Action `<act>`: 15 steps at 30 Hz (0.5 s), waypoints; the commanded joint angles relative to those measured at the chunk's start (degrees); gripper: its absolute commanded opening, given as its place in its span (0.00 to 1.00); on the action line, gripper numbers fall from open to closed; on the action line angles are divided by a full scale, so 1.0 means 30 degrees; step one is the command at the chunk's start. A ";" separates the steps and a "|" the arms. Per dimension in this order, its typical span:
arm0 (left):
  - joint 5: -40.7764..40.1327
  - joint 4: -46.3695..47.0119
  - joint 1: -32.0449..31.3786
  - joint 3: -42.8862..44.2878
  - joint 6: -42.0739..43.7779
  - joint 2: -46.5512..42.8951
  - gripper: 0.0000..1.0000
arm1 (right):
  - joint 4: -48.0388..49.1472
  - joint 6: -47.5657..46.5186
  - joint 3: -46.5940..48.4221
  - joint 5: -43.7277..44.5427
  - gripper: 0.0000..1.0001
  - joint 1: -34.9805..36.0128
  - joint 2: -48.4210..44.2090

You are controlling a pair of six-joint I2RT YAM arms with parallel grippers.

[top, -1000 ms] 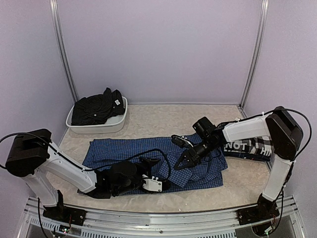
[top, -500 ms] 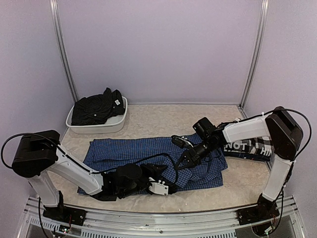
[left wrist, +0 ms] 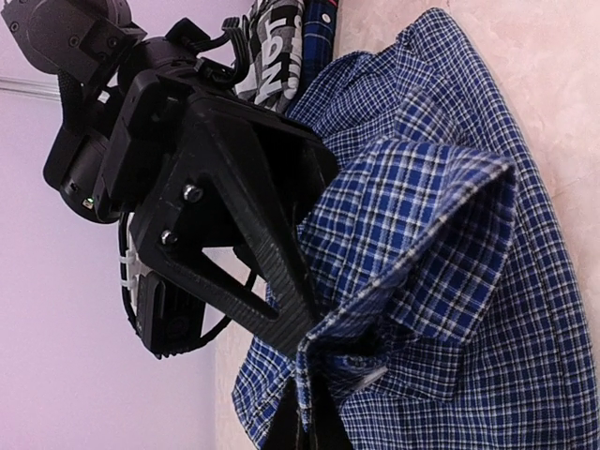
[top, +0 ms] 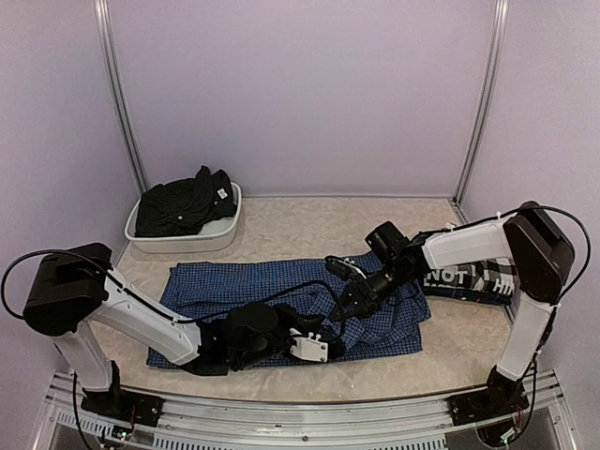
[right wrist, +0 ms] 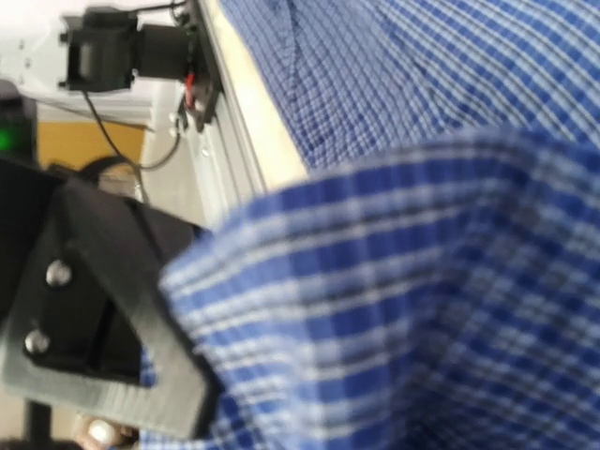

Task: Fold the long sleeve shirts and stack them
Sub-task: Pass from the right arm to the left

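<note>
We see the blue checked shirt rumpled flat at centre, the black-and-white lettered shirt at three o'clock, the black shirt bunched at ten o'clock

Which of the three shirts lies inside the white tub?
The plain black cloth shirt, bundled in the white plastic tub at far left. The blue checked shirt and the black-and-white checked shirt both lie on the table.

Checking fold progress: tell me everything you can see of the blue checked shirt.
The blue checked shirt, thin woven cloth by its look, lies spread but rumpled along the near part of the table. The left pincer is shut on a folded cuff edge; cloth lies over the right pincer.
</note>
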 commanded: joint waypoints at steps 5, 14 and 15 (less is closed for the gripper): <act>0.1772 -0.5137 0.0965 0.1582 -0.4145 -0.2152 0.00 | -0.1484 -0.0375 0.0335 0.2745 0.60 -0.1257 -0.2186; 0.4526 -0.9812 0.2635 0.4835 -0.9299 -0.4860 0.00 | -0.3535 -0.1173 0.0750 0.4764 0.72 -0.4472 -0.5212; 0.4578 -1.0337 0.2747 0.5315 -0.9663 -0.4759 0.00 | -0.3648 -0.1184 0.0642 0.4893 0.73 -0.4780 -0.5527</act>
